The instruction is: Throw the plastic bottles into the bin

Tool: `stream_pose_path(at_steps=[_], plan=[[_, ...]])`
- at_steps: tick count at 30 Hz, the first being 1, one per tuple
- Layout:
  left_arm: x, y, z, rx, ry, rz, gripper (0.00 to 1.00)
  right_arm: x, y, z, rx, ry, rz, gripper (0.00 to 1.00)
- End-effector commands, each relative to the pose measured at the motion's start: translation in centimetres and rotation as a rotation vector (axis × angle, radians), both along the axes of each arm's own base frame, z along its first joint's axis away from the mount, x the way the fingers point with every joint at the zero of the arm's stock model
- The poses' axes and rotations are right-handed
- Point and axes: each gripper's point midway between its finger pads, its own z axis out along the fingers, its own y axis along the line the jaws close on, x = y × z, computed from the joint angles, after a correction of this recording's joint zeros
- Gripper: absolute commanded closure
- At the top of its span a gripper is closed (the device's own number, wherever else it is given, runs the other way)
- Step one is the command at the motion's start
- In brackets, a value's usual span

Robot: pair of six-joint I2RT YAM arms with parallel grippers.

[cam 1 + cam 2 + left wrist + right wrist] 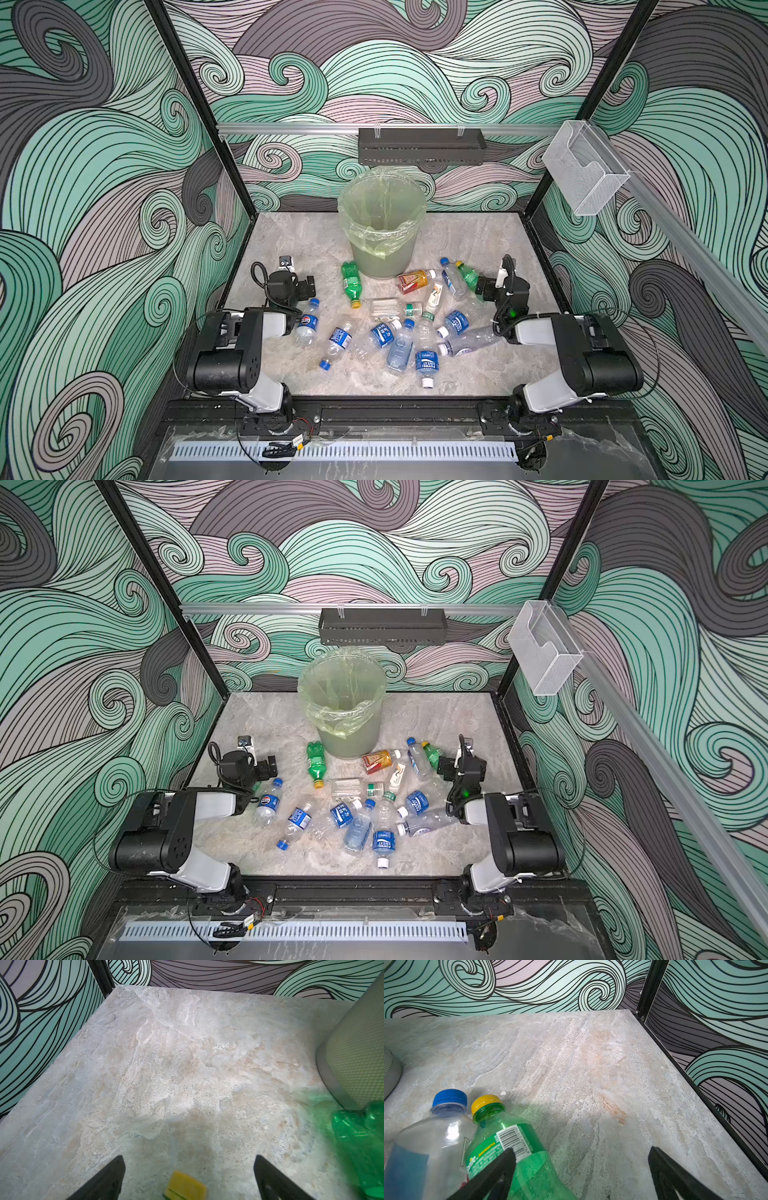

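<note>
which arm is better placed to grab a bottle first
Right, likely: the open right gripper has the green bottle partly between its fingers, while the open left gripper faces mostly bare table.

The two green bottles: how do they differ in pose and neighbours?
The left green bottle points its yellow cap toward the front; the right green bottle points its cap toward the back. The left one touches no other bottle; the right one lies against a clear blue-capped bottle. Both lie on their sides.
</note>
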Motion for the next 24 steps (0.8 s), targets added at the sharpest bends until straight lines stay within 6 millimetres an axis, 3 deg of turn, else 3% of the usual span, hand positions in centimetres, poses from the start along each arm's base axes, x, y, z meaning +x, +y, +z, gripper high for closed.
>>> stream_pose_path(at_steps=[1, 24], plan=[[0.91, 0.02, 1.56, 0.000, -0.040, -0.010, 0.01, 0.42, 0.07, 1.10, -0.004, -0.036, 0.010, 0.00], [0.86, -0.03, 1.49, 0.000, -0.038, -0.012, 0.01, 0.58, 0.42, 1.02, -0.002, -0.028, 0.031, 0.00]])
